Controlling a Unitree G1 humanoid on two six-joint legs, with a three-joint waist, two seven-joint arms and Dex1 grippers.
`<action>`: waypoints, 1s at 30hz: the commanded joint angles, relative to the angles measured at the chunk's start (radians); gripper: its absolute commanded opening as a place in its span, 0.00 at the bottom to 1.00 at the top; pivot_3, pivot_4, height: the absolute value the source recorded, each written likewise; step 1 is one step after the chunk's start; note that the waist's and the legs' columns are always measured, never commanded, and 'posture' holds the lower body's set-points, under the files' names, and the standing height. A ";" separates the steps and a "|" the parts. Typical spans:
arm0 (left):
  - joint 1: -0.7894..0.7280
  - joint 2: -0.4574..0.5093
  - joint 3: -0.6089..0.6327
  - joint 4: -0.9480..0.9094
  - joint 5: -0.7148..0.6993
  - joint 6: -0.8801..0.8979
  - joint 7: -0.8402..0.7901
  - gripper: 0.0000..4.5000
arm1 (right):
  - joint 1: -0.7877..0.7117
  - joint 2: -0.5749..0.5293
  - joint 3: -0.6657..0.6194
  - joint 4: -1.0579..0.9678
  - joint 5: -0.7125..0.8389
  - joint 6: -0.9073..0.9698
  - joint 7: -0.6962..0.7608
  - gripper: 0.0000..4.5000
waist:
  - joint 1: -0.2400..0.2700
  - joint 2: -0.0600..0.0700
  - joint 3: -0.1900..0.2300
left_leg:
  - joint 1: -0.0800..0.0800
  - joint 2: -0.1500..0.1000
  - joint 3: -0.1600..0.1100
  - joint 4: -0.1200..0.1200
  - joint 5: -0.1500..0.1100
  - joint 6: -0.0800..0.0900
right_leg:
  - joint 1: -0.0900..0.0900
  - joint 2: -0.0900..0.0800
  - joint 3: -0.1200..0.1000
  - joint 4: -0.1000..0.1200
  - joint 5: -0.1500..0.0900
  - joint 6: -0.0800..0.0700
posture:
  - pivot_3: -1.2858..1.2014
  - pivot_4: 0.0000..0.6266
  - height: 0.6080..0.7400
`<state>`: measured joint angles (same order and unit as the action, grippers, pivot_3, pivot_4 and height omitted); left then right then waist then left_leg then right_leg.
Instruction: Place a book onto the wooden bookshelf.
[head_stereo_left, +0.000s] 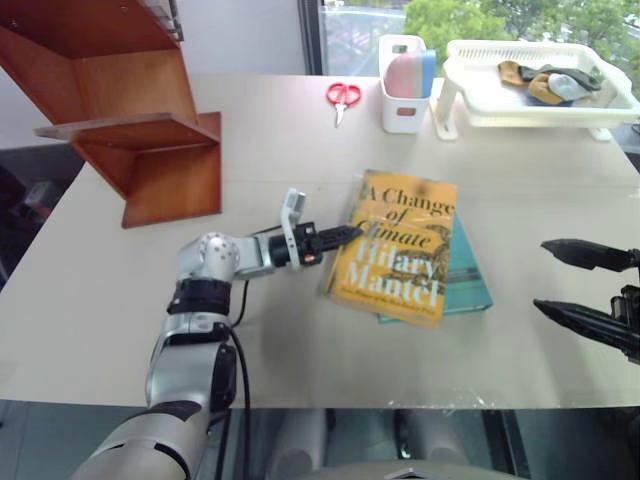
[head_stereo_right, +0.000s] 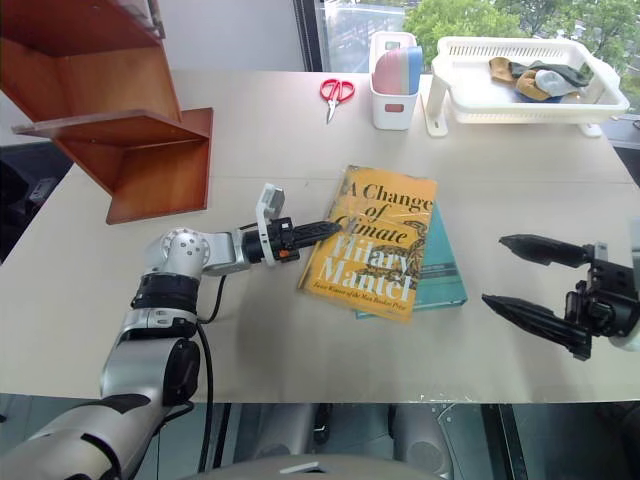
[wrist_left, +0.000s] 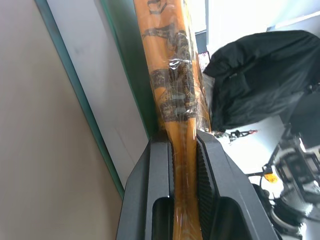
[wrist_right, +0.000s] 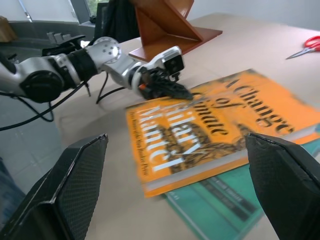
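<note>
The book (head_stereo_left: 398, 247), the yellow-orange "A Change of Climate" paperback, lies flat near the middle of the bench (head_stereo_left: 90, 290), resting on a teal hardcover (head_stereo_left: 468, 280) whose edge shows along its right side. Going left to right: the wooden bookshelf (head_stereo_left: 140, 130) stands at the far left corner of the bench, well apart from the book; the left gripper (head_stereo_left: 335, 238) reaches in level from the left, its jaws closed on the paperback's left edge, the cover pinched between the ribbed pads in the left wrist view; the right gripper (head_stereo_right: 530, 285) hangs off to the right of both books, its jaws spread wide and holding nothing. The step in hand looks like the grasp, just secured. Next, the left arm would need to lift the paperback clear of the hardcover without dragging it, then carry it leftward to a shelf board.
</note>
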<state>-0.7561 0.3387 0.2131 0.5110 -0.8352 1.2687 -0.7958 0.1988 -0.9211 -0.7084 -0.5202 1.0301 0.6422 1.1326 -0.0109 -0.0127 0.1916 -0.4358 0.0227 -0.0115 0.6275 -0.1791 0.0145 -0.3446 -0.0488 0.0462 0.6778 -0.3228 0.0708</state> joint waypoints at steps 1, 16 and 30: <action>-0.012 -0.013 0.131 -0.156 -0.106 0.047 0.079 0.02 | -0.043 -0.007 0.013 0.047 -0.018 -0.036 0.020 1.00 | 0.000 0.000 0.000 | -0.001 0.000 0.000 0.000 0.000 0.000 | 0.000 0.000 0.000 0.000 0.000 0.000 | 0.52 0.24 1.00; -0.233 0.551 -0.133 -0.659 0.351 -0.643 -0.109 0.02 | -0.563 0.120 0.282 0.524 -0.061 -0.091 0.144 1.00 | -0.022 0.000 0.003 | 0.004 -0.001 0.005 -0.004 0.002 -0.004 | 0.000 0.001 0.005 -0.001 0.000 0.000 | 0.52 0.24 1.00; -0.345 0.862 -0.218 -0.480 0.833 -1.250 -0.246 0.02 | -0.800 0.182 0.386 0.742 -0.164 -0.132 0.257 1.00 | -0.006 0.000 0.004 | -0.025 0.000 0.007 0.002 0.003 -0.005 | -0.028 0.002 0.003 0.002 0.000 0.000 | 0.52 0.24 1.00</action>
<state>-1.0937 1.1286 -0.0526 -0.0143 -0.0540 0.0883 -1.0240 -0.5716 -0.7356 -0.3060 0.2212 0.8648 0.5339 1.3727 -0.0172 -0.0123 0.1960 -0.4615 0.0232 -0.0043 0.6300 -0.1756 0.0095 -0.3738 -0.0468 0.0502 0.6808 -0.3225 0.0705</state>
